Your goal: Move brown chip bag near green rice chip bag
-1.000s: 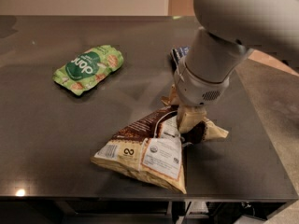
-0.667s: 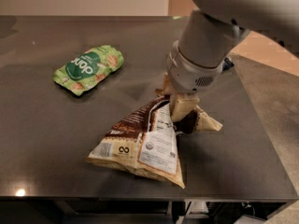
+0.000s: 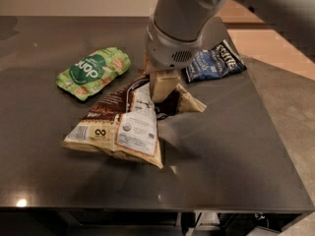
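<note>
The brown chip bag is large and crinkly, dark brown with cream edges and a white label. It hangs tilted from my gripper, which is shut on its upper right part, with its lower left corner clear of the dark table. The green rice chip bag lies flat on the table to the left of the gripper, a short gap from the brown bag's top edge. My arm comes down from the top of the view and hides the top of the brown bag.
A small dark blue chip bag lies right of the arm, near the table's right edge. The table's front edge runs along the bottom of the view, with floor beyond the right edge.
My gripper has moved left and toward the back with the brown bag in it. The brown bag is now closer to the green bag, and the dark blue bag is uncovered.
</note>
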Robot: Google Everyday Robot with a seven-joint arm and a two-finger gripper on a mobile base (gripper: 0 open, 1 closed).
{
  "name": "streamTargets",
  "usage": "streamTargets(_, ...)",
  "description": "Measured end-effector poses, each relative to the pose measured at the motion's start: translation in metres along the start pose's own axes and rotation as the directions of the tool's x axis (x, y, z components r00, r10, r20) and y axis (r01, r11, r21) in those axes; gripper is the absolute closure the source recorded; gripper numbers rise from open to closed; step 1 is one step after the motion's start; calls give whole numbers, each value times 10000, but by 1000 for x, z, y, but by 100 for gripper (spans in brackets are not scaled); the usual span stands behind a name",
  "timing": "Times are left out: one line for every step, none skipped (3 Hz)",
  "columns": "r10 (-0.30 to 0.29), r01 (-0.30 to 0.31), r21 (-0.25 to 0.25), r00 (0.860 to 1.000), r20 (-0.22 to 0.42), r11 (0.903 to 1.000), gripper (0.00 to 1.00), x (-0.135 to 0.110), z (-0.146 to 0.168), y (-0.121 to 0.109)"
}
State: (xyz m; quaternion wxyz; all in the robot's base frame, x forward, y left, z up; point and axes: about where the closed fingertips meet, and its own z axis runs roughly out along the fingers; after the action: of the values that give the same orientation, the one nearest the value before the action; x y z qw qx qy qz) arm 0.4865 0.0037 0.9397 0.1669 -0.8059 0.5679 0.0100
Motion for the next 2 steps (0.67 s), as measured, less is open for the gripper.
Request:
streamTargets(92, -87, 327, 9998, -155, 9994, 100, -18, 8, -31)
streamTargets(568, -549, 627, 9980, -291, 9965, 100, -23, 21, -67)
